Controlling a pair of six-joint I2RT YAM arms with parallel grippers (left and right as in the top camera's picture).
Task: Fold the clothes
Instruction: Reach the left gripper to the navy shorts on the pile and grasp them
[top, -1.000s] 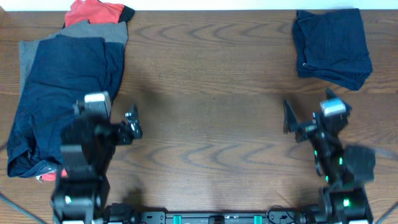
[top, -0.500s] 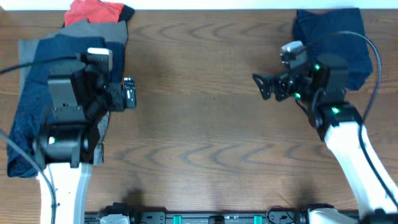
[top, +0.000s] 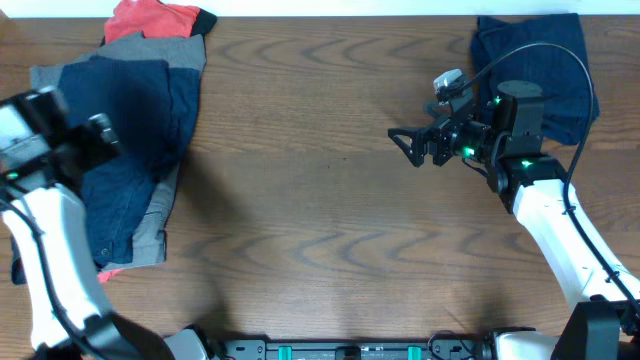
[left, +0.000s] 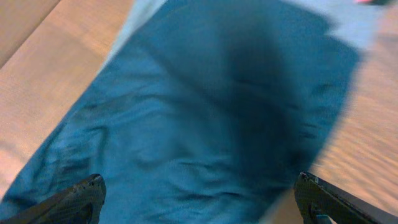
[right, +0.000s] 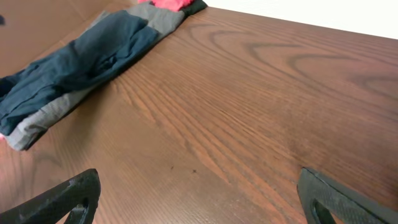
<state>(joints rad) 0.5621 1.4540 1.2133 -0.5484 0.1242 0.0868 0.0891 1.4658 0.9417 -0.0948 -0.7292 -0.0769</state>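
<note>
Shorts (left: 205, 124) lie beneath the wide-apart left fingers (left: 74, 199).

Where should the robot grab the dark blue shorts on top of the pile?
Grip the navy shorts by the near end of their outer left edge: it lies exposed, while the rest spreads flat over the grey shorts. Probably come straight down with the open left gripper, which hangs above that cloth.

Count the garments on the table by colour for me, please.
Navy blue: 2 (navy garment on the left pile, folded navy garment at the far right)
Grey: 1 (grey garment)
Red-orange: 1 (red-orange garment)
Total: 4 that can be told apart; the pile may hide more.
</note>
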